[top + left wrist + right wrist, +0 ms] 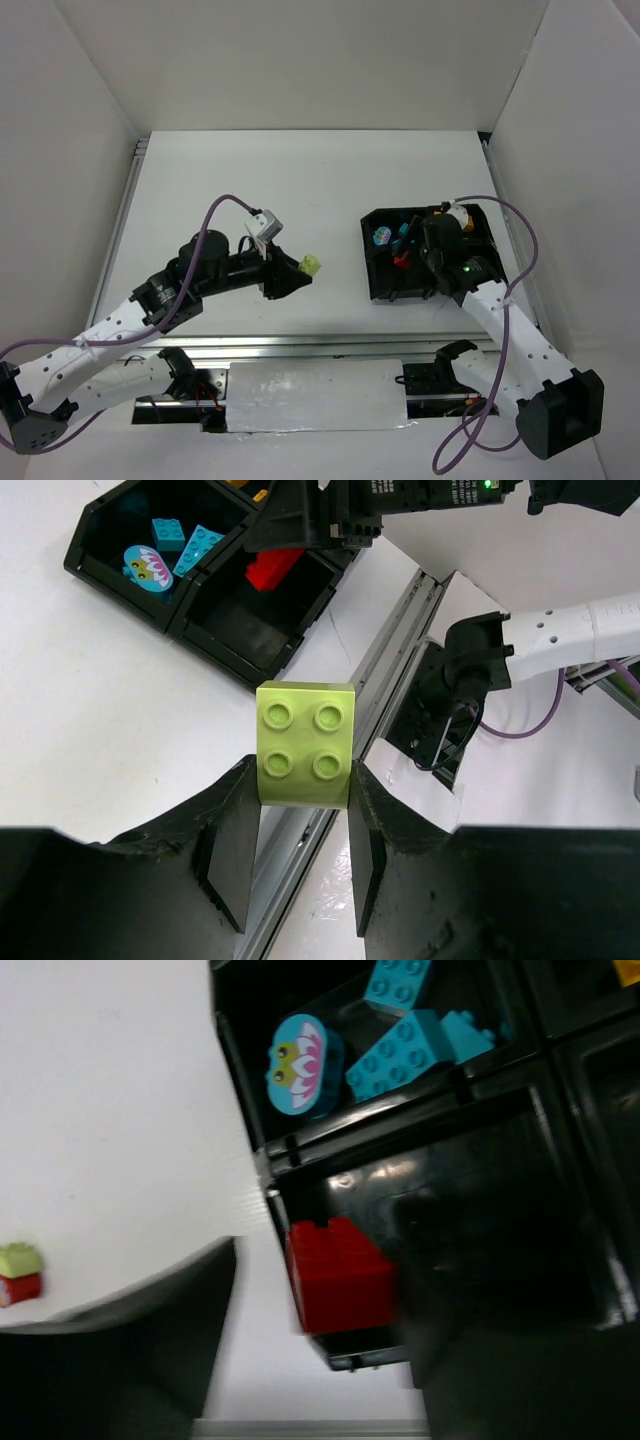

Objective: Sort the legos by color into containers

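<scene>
Left jaws: clamped on the pale green four-stud plastic brick [305,742], above the white worktop [100,700].
Handling: likely light, rigid, slick; its flat side walls suit pinching.
Tray: black four-compartment plastic tray [225,658], well apart.
Right jaws: flank a red plastic brick [340,1275] there; whether gripping, cannot tell.

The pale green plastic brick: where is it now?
In the top view the green brick is near the middle, clamped in the left gripper, left of the black four-compartment plastic tray.
</scene>
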Robot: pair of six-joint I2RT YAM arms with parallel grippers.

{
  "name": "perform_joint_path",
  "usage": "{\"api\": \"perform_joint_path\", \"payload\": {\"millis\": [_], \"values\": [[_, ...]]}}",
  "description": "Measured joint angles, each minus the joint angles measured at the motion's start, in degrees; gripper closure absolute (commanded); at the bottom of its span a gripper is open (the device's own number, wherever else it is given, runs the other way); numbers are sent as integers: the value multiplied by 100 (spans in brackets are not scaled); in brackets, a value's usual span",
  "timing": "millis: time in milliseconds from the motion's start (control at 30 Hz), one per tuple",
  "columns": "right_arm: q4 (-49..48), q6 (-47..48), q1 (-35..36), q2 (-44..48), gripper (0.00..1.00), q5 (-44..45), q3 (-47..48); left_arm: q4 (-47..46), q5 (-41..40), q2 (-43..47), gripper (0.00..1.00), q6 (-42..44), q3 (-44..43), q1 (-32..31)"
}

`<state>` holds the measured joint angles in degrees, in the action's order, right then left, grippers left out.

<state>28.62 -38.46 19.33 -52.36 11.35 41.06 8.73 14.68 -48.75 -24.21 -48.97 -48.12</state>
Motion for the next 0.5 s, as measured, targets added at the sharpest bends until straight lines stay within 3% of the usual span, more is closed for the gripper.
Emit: {"api": "perform_joint_path", "payload": {"millis": [167,333,500], "values": [[92,-24,-79,-151,0,50,0,-111,140,-170,100,-4,2,0],[321,-35,-85,-166,0,-68,142,-330,404,-393,100,11,26,-2],[232,-295,-39,177,0,-1016,354,-789,297,-841,100,192,94,-170]]}}
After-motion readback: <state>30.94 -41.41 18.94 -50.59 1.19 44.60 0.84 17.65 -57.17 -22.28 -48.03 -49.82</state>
